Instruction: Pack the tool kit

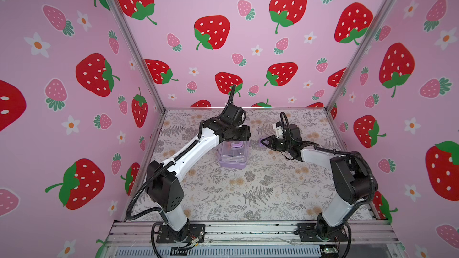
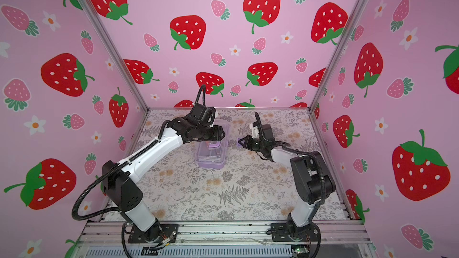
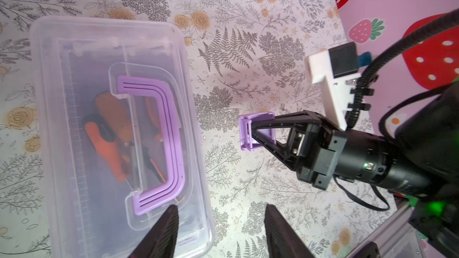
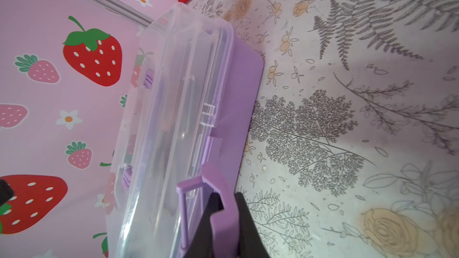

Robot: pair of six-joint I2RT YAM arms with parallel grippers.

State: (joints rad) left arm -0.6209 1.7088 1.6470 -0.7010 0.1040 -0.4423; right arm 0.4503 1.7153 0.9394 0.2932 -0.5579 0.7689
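Observation:
The tool kit (image 1: pixel 233 156) (image 2: pixel 211 156) lies on the floral table with its clear lid down on the lilac base. The purple handle (image 3: pixel 159 145) lies flat on the lid, and orange-handled pliers (image 3: pixel 106 130) show through it. My left gripper (image 3: pixel 221 209) hangs open above the case's edge, one finger over the lid and one over the table, holding nothing. My right gripper (image 1: pixel 262 142) (image 4: pixel 224 197) is shut on a small purple latch clip (image 3: pixel 248 132) (image 4: pixel 218 184). It holds the clip beside the case's long side, a short gap away in the left wrist view.
Pink strawberry walls close in the table on three sides, with metal corner posts (image 1: pixel 139 53) (image 1: pixel 357 53) at the back. An aluminium rail (image 1: pixel 248 230) carrying both arm bases runs along the front edge. The floral cloth (image 1: pixel 248 189) covers the table.

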